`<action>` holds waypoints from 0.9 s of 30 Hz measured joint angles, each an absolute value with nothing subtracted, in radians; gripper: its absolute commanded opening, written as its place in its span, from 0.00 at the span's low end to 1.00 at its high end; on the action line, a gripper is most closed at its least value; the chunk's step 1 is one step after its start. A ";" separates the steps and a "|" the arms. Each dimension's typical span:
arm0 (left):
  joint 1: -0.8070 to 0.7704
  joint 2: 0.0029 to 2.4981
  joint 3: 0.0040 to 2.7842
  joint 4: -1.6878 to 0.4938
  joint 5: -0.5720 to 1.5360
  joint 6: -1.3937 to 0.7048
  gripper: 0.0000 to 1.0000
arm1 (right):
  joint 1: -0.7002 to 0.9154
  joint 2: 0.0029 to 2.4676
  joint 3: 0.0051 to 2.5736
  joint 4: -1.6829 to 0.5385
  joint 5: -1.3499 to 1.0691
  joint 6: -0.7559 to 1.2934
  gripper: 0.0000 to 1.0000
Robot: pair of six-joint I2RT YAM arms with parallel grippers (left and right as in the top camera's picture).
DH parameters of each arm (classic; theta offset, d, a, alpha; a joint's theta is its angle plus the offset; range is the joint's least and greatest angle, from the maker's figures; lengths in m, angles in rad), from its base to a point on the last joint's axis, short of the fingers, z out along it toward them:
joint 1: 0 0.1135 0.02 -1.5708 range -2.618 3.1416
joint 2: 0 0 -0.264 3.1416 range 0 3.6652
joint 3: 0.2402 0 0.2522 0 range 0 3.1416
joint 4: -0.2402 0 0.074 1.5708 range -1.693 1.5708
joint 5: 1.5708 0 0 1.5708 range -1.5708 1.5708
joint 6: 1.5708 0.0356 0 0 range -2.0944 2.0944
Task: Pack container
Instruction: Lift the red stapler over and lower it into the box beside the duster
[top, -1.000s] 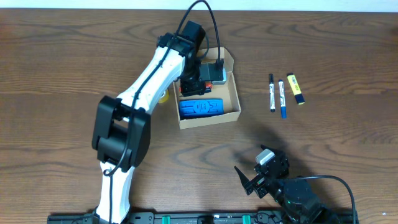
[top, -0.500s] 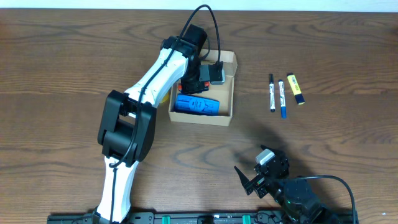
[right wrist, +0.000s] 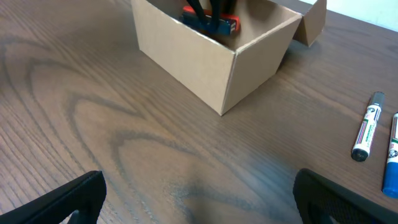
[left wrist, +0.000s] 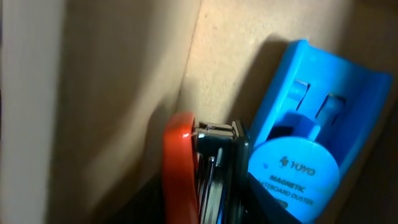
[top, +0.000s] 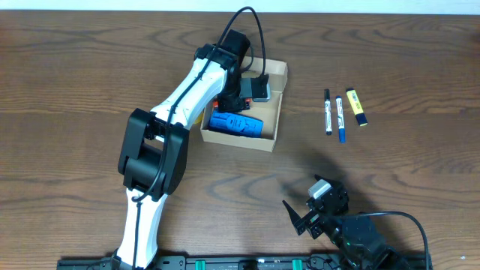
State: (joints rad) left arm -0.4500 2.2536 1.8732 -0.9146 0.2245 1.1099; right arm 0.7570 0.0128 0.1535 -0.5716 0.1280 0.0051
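Note:
The tan cardboard container (top: 277,118) stands open at the table's middle; its side wall also shows in the right wrist view (right wrist: 186,59). Inside lie a blue magnetic whiteboard duster (top: 236,124) (left wrist: 298,149) and a red stapler. My left gripper (top: 232,101) reaches down into the container and is opening at the red stapler (left wrist: 183,168) (right wrist: 217,23), pressed between the box wall and the duster. My right gripper (top: 304,217) (right wrist: 199,199) is open and empty, low over the table near the front edge.
A black marker (top: 328,111) (right wrist: 367,127), a blue marker (top: 340,118) (right wrist: 392,165) and a yellow highlighter (top: 357,106) lie side by side to the right of the container. The container's flap (right wrist: 314,22) hangs open at its far side.
The container has turned and slid a little to the left with my left gripper inside it. The right arm has not moved.

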 measured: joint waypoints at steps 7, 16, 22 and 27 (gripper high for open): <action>-0.450 2.254 1.873 -0.898 0.175 1.119 0.57 | 0.757 0.013 0.154 -0.572 0.128 0.005 0.99; -0.469 2.254 1.873 -0.860 0.116 1.122 0.91 | 0.757 0.013 0.154 -0.572 0.128 0.005 0.99; -0.477 2.254 1.874 -0.856 0.082 1.116 0.87 | 0.757 0.013 0.154 -0.572 0.128 0.005 0.99; -0.477 2.254 1.929 -0.865 0.075 1.043 0.86 | 0.757 0.013 0.154 -0.572 0.128 0.005 0.99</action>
